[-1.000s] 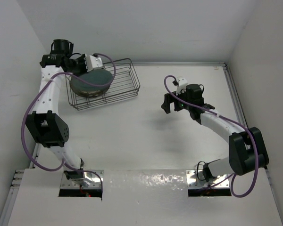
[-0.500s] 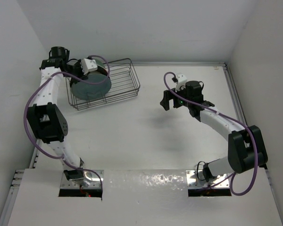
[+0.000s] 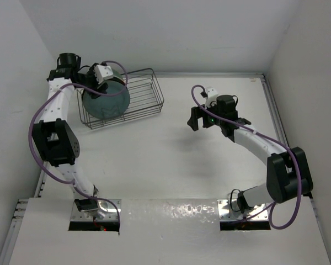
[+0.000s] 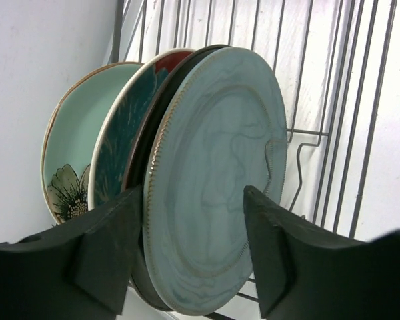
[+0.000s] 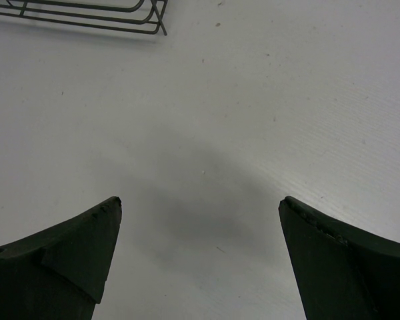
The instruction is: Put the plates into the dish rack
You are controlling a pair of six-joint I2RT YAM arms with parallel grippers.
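Note:
The dish rack [image 3: 146,99], a dark wire basket, stands at the back left. Four plates stand on edge in its left end. In the left wrist view they are the mint-green plate [image 4: 77,147], the red and teal floral plate [image 4: 123,147], the dark-rimmed plate [image 4: 153,133] and, nearest, the blue-teal plate [image 4: 213,167]. From above, mostly the blue-teal plate [image 3: 106,100] shows. My left gripper [image 3: 111,80] is at the plates' top edge. In its own view the left gripper [image 4: 193,193] is open, one finger on either side of the blue-teal plate's rim. My right gripper [image 3: 194,118] hovers open over bare table, and the right gripper [image 5: 200,200] holds nothing.
The right part of the dish rack's wire floor [image 4: 340,133] holds nothing. A corner of the rack [image 5: 87,20] shows at the top of the right wrist view. White walls close in the table at the left, back and right.
The left gripper swung the blue-teal plate from tilted to upright in the rack, then opened and let go of it. The right arm barely moved.

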